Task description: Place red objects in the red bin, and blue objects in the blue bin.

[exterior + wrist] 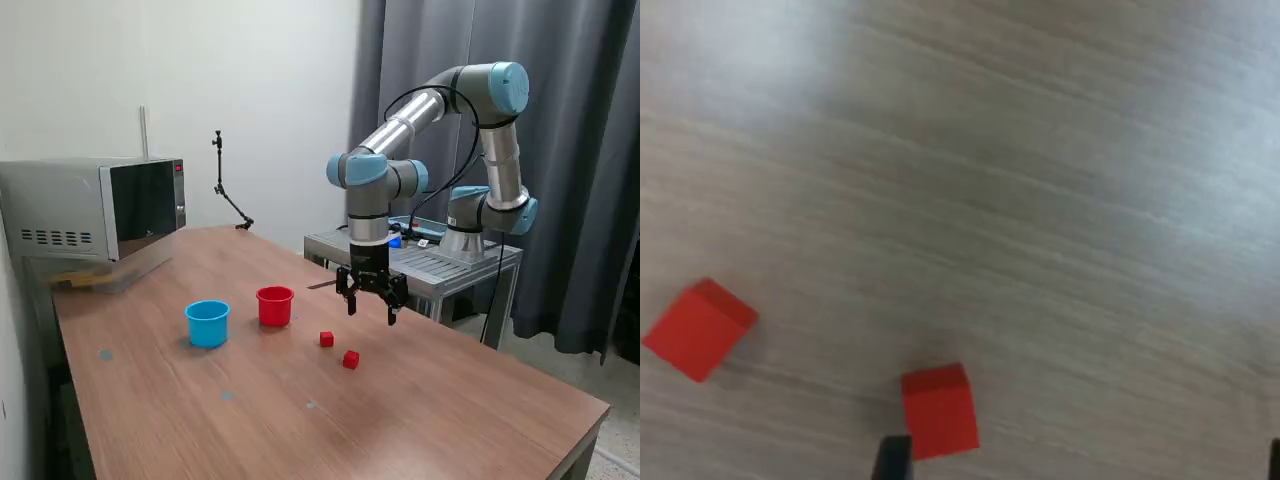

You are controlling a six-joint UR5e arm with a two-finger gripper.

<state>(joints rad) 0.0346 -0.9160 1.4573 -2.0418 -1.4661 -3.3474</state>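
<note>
Two small red cubes lie on the wooden table, one (326,339) nearer the cups and one (350,359) nearer the front. The red cup (275,305) stands upright to the exterior view's left of them, with the light blue cup (207,323) further left. My gripper (371,312) hangs open a little above the table, behind and to the exterior view's right of the cubes, holding nothing. The wrist view shows both red cubes (700,329) (939,410), one close beside a dark fingertip (892,462). No blue objects are in the wrist view.
A microwave (95,215) sits at the table's back on the exterior view's left. A thin black stand (225,185) rises at the back edge. The arm's metal base cart (430,262) stands behind the table, and the table's front corner (600,408) is at the right.
</note>
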